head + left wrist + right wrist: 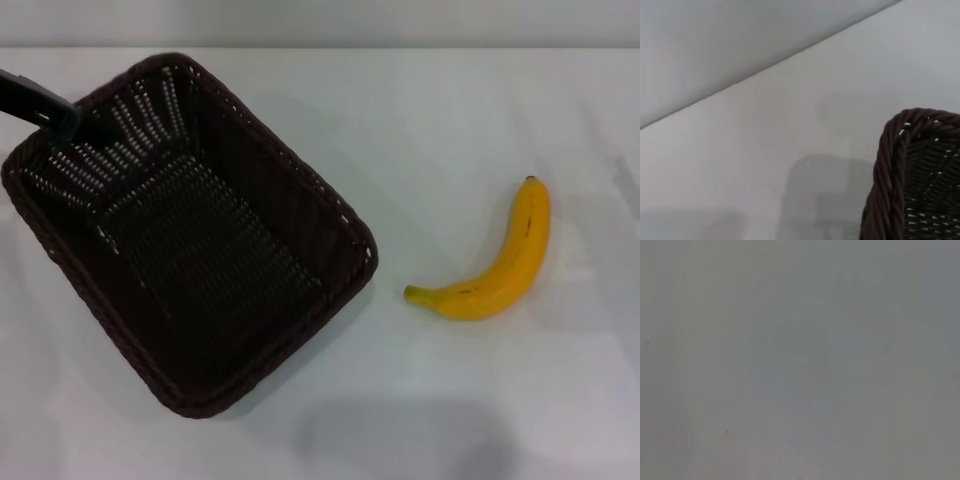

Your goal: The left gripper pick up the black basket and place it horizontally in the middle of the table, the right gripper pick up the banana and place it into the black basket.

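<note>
White table is filling the head view and is carrying two items: one black basket and one banana. No readable writing is showing on either. The basket is sitting skewed toward the left edge of the table, its rim corner appearing in the left wrist view. The left gripper is reaching in at the basket's far-left corner, at the rim; its finger spacing cannot be determined. The banana is lying well apart, toward the right edge. The right gripper is showing in no view.
</note>
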`<action>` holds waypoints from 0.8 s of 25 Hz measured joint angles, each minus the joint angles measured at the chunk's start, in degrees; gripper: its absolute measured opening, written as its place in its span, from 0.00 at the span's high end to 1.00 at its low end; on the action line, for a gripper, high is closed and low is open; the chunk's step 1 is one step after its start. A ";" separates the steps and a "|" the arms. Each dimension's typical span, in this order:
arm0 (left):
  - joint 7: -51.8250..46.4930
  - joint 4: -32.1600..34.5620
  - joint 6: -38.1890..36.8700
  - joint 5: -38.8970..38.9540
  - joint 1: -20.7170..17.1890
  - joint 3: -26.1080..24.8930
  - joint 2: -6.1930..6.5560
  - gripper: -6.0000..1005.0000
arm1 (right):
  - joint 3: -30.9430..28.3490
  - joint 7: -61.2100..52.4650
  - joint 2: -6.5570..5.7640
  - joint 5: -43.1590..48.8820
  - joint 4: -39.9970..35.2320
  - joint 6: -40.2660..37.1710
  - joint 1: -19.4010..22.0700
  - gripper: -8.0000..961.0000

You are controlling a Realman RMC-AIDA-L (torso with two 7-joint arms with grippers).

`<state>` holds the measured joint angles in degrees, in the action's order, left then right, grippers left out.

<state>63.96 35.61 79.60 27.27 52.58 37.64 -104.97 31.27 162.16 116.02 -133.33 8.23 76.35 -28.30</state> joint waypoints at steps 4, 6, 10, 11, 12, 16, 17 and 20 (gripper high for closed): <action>1.34 0.00 5.55 3.31 -0.67 -4.13 1.47 0.80 | -0.01 0.00 -0.04 0.00 -0.08 -0.01 0.00 0.12; 2.52 0.13 8.35 7.25 -1.95 -5.10 2.64 0.82 | 0.00 0.00 -0.10 0.00 -0.09 -0.06 0.04 0.12; 2.23 -0.56 12.57 12.42 -4.42 -5.54 4.90 0.84 | 0.02 0.00 -0.19 -0.05 -0.29 -0.04 0.53 0.12; 1.73 -0.67 13.42 13.31 -5.21 -5.65 5.23 0.84 | 0.02 0.00 -0.19 -0.11 -0.44 -0.04 0.64 0.12; 1.47 -0.68 13.68 13.65 -5.55 -5.67 5.32 0.84 | 0.03 0.00 -0.20 -0.26 -0.76 -0.04 0.88 0.12; 0.81 -0.83 16.32 18.55 -8.67 -5.81 5.77 0.85 | -0.04 0.00 -0.21 -0.54 -2.03 0.00 1.55 0.12; 0.76 -0.86 16.82 20.30 -9.58 -5.83 5.82 0.85 | -0.05 0.00 -0.25 -0.58 -2.36 -0.02 1.61 0.12; -0.90 -0.86 17.09 23.88 -12.09 -6.36 5.87 0.85 | -0.07 0.00 -0.34 -0.66 -3.44 -0.08 1.94 0.12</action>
<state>63.06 34.75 96.69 51.14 40.49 31.28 -99.11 31.20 162.16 115.68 -133.99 4.79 76.27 -26.35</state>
